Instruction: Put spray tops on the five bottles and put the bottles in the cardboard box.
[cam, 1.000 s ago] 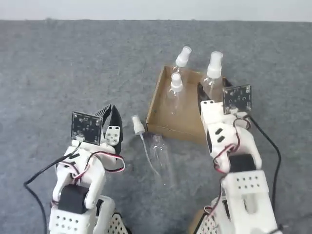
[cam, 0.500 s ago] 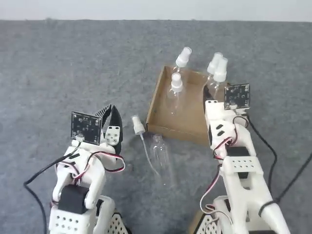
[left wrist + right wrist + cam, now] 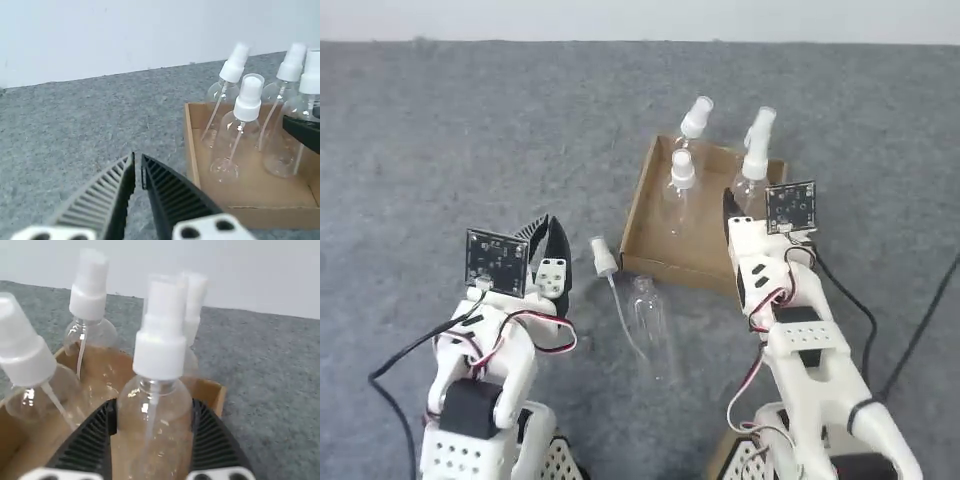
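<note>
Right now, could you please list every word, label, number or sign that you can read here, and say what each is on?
No text can be read.
The bottle in the right claw, the other bottles and the spray tops: blank.
The box: blank.
The left wrist board and the right wrist board: tiny marks, too small to read.

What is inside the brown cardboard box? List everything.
Three clear plastic bottles with white spray tops stand inside the brown cardboard box. A fourth bottle is there too, clamped in the right tool. The tool covers its lower part, so its footing is unclear.
</note>
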`<state>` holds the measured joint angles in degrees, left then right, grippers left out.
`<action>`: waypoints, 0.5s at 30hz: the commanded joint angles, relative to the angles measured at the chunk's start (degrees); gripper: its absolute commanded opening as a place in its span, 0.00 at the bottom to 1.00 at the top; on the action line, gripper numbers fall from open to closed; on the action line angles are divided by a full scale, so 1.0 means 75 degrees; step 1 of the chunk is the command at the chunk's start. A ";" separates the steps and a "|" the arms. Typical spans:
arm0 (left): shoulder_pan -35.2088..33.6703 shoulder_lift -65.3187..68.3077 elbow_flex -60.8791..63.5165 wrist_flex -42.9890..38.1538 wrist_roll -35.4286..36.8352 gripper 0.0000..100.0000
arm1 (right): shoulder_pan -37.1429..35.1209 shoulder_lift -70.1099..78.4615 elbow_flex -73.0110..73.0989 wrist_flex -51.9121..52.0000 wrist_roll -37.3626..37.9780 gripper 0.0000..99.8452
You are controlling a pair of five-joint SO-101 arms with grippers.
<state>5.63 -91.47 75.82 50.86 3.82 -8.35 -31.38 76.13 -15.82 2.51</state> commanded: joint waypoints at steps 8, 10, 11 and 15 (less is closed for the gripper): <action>0.0012 -0.0105 -0.0041 -0.0199 0.0070 0.01 | -0.0064 0.0908 -0.0082 -0.0955 -0.0059 0.01; 0.0012 -0.0105 -0.0041 -0.0211 0.0070 0.01 | -0.0076 0.0920 -0.0082 -0.0908 -0.0059 0.01; 0.0012 -0.0105 -0.0041 -0.0211 0.0070 0.01 | -0.0088 0.0920 -0.0082 -0.0908 -0.0059 0.01; 0.0000 -0.0105 -0.0041 -0.0211 0.0070 0.01 | -0.0100 0.0920 -0.0082 -0.0897 -0.0059 0.01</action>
<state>5.63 -91.47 75.82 50.86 3.82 -8.35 -24.62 76.13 -21.63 2.51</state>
